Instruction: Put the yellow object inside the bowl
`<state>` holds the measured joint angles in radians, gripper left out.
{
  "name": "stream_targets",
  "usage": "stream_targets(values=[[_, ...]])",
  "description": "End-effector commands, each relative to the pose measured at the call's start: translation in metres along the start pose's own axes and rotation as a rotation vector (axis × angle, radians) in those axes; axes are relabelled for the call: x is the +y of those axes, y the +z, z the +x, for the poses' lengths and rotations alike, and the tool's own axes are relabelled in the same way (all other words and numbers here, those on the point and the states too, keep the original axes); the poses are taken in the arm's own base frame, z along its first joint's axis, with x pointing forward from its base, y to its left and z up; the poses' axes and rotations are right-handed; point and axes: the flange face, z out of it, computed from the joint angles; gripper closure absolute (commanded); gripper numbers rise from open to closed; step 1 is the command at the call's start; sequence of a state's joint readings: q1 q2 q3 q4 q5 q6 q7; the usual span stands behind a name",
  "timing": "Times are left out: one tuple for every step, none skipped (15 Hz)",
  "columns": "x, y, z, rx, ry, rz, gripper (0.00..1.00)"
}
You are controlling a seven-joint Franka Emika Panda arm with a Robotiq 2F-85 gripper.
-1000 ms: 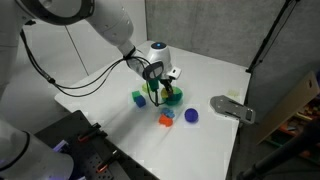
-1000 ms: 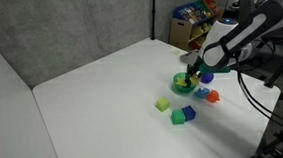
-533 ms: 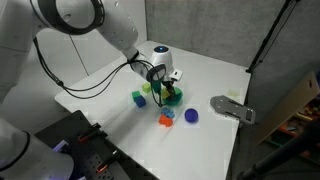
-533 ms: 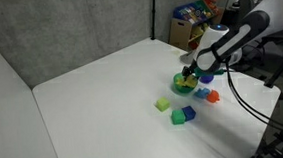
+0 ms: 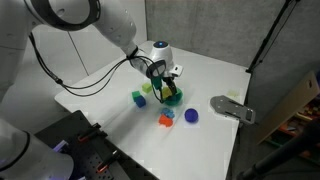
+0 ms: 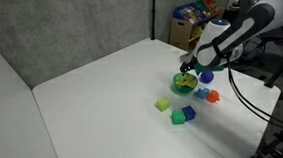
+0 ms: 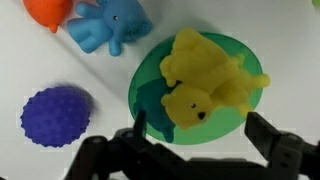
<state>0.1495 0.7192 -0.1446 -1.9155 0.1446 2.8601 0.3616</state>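
Observation:
In the wrist view the yellow object (image 7: 205, 80), a small toy bear, lies on its side inside the green bowl (image 7: 150, 85) and fills most of it. My gripper (image 7: 199, 120) hangs just above the bowl's near rim, open; its dark fingers (image 7: 262, 132) stand wide on either side and touch nothing. In both exterior views the gripper (image 5: 167, 82) (image 6: 190, 68) hovers directly over the bowl (image 5: 174, 98) (image 6: 185, 84), where the yellow bear shows plainly.
A blue elephant toy (image 7: 108, 25), an orange piece (image 7: 50, 10) and a purple spiky ball (image 7: 55, 115) lie close around the bowl. A yellow-green block (image 6: 162, 105), a blue block (image 6: 188, 113) and a green block (image 6: 178, 117) sit nearer the table's middle. A grey fixture (image 5: 232, 108) lies near the edge.
The gripper has gone from partly open to fully open and has let go of the yellow bear, which now rests in the bowl. The arm has risen slightly.

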Motion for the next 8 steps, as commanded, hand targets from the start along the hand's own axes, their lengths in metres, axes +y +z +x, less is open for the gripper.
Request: stream_targets(values=[[0.001, -0.034, -0.004, -0.023, -0.055, 0.027, 0.0], [0.0, -0.04, -0.006, -0.029, -0.068, 0.038, 0.0], [-0.001, -0.046, -0.009, -0.041, -0.087, 0.046, 0.0], [-0.001, -0.051, -0.011, -0.051, -0.103, 0.054, 0.0], [0.0, -0.056, -0.014, -0.068, -0.119, 0.061, 0.0], [0.002, -0.061, -0.017, -0.086, -0.138, 0.069, 0.0], [0.004, -0.064, -0.02, -0.107, -0.152, 0.072, 0.0], [0.005, -0.068, -0.022, -0.127, -0.169, 0.077, 0.0]])
